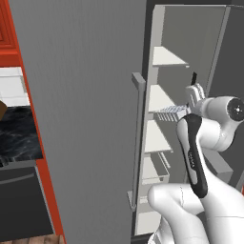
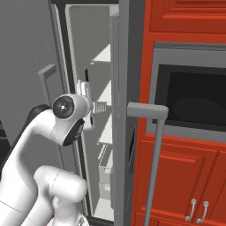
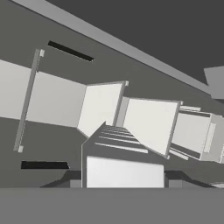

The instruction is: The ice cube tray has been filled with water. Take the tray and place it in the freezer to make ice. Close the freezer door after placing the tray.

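Left base view: the freezer [image 1: 186, 52] stands open, its white shelves [image 1: 159, 97] stacked one above another, with the freezer door [image 1: 81, 114] swung wide to the right. The arm reaches in, and the hand [image 1: 189, 101] grips the ice cube tray [image 1: 170, 112] by its near end, just above a middle shelf.

Right base view: the tray [image 2: 100, 107] juts from the hand [image 2: 90, 106] into the freezer compartment, level, beside the shelf edges. Red cabinets [image 2: 185, 167] and a dark oven [image 2: 194, 103] stand to the right.

Hand view: the tray [image 3: 114, 144] runs away from the camera, held at its near end, with shelves [image 3: 148, 122] beyond it.
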